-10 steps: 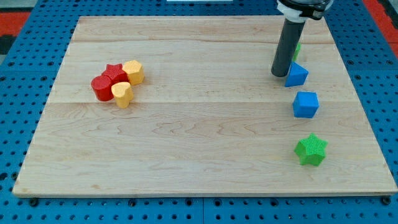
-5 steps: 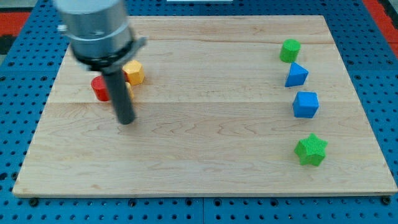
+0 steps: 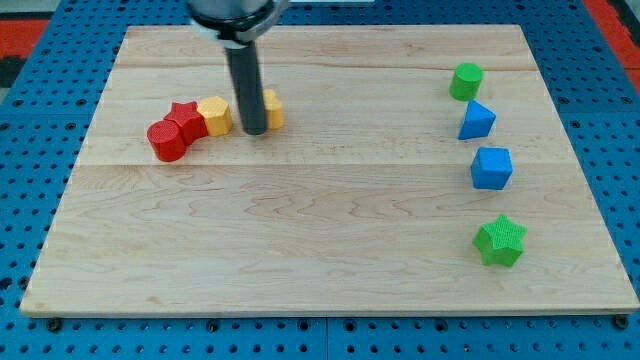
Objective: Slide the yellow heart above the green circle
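The yellow heart (image 3: pixel 272 108) lies on the wooden board, left of centre near the top, mostly hidden behind my rod. My tip (image 3: pixel 254 131) rests on the board right against the heart's left side. The green circle (image 3: pixel 465 80) stands at the upper right of the board, far to the right of the heart and a little higher in the view.
A yellow hexagon (image 3: pixel 213 115), a red star (image 3: pixel 184 119) and a red round block (image 3: pixel 165 140) cluster just left of my tip. On the right, below the green circle, stand a blue triangle (image 3: pixel 477 120), a blue cube (image 3: pixel 491 167) and a green star (image 3: pixel 499 241).
My rod swept from the right side to the left cluster, then moved up and right. The yellow heart has left the cluster and slid to the right, ahead of the tip.
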`<state>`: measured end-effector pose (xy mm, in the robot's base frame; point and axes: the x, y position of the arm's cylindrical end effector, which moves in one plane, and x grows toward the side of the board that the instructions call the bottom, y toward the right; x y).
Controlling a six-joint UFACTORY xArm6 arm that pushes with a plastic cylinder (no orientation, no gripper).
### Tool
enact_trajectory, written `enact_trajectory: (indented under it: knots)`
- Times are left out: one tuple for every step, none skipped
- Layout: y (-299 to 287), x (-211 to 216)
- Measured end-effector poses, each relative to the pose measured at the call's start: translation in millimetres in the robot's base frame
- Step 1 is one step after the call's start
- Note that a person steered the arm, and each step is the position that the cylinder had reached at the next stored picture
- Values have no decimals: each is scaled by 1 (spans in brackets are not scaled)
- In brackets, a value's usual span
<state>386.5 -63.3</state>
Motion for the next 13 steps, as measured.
enact_trajectory:
  knots:
    - [28,-35]
    - [12,-74]
    - [-33,-89]
    - [-42,-103]
    - [22,-113]
    - [29,-129]
    - [12,-151]
    - [74,-151]
    - [133,-149]
    - [146,-146]
    - [103,-131]
    - [153,-120]
    - [189,-121]
